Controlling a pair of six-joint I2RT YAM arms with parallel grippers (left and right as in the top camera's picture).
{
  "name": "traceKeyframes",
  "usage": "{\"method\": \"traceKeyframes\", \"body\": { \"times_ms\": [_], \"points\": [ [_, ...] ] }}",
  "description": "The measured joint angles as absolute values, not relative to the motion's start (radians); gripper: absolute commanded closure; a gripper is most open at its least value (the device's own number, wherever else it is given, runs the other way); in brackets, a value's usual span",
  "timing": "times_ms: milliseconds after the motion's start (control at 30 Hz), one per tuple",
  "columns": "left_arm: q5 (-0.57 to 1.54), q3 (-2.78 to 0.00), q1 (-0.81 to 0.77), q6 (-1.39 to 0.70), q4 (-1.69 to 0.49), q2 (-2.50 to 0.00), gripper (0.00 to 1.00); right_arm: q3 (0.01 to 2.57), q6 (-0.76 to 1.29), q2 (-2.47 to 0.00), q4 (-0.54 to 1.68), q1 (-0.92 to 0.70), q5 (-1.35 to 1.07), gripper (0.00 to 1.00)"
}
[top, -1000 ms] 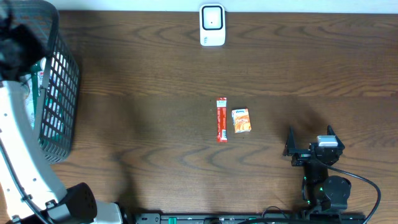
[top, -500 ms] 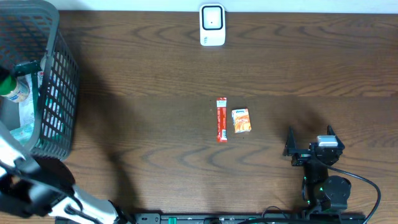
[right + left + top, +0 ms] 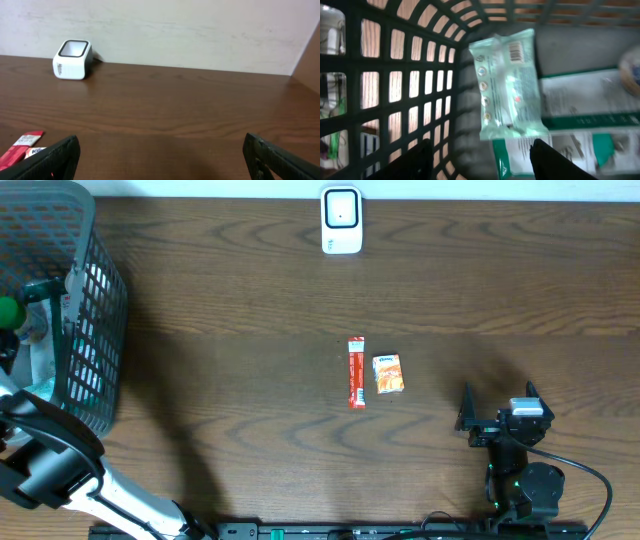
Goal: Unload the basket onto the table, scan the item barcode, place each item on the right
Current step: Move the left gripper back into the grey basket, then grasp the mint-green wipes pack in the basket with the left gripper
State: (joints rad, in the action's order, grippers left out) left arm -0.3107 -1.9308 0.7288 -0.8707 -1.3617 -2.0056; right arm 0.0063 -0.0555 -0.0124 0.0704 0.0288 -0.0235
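Over in the upper left of the overhead view stands the dark mesh basket (image 3: pixel 98 320), and the left arm (image 3: pixel 50 470) reaches in at it from the lower left corner. Down the left wrist camera we are inside the basket: the left gripper (image 3: pixel 480 160) hangs with its two fingers (image 3: pixel 410 162) well apart at the bottom of the frame, nothing between them. Beyond them, in the centre of the frame, lies a pale green wipes packet (image 3: pixel 509 85), flat and slightly tilted, its barcode (image 3: pixel 516 50) face up near its upper edge. The packet rests on green-and-white packs (image 3: pixel 580 100) spread to its right, with the basket's lattice wall to its left. Out on the brown table (image 3: pixel 220 300), a red stick sachet (image 3: pixel 356 372) and a small orange packet (image 3: pixel 388 373) lie just beside each other at the centre. The white scanner (image 3: pixel 341 220) sits at top centre, well apart from them. At lower right the right gripper (image 3: pixel 497 412) is spread wide and empty; its own camera shows the scanner at upper left.
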Motion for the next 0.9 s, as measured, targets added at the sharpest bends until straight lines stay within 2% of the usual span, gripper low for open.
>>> {"method": "traceKeyframes", "body": {
  "times_ms": [167, 567, 900],
  "points": [
    [-0.342, -1.834, 0.729, -0.912, -1.287, -2.007, 0.36, 0.006, -0.056, -0.012, 0.070, 0.029, -0.023, 0.01],
    [-0.351, -1.641, 0.728, -0.929, -1.123, -2.007, 0.11, 0.006, -0.056, -0.012, 0.070, 0.029, -0.023, 0.01],
    [-0.351, -1.541, 0.729, -0.936, -1.012, -2.007, 0.11, 0.006, -0.056, -0.012, 0.071, 0.029, -0.024, 0.01]
  ]
}}
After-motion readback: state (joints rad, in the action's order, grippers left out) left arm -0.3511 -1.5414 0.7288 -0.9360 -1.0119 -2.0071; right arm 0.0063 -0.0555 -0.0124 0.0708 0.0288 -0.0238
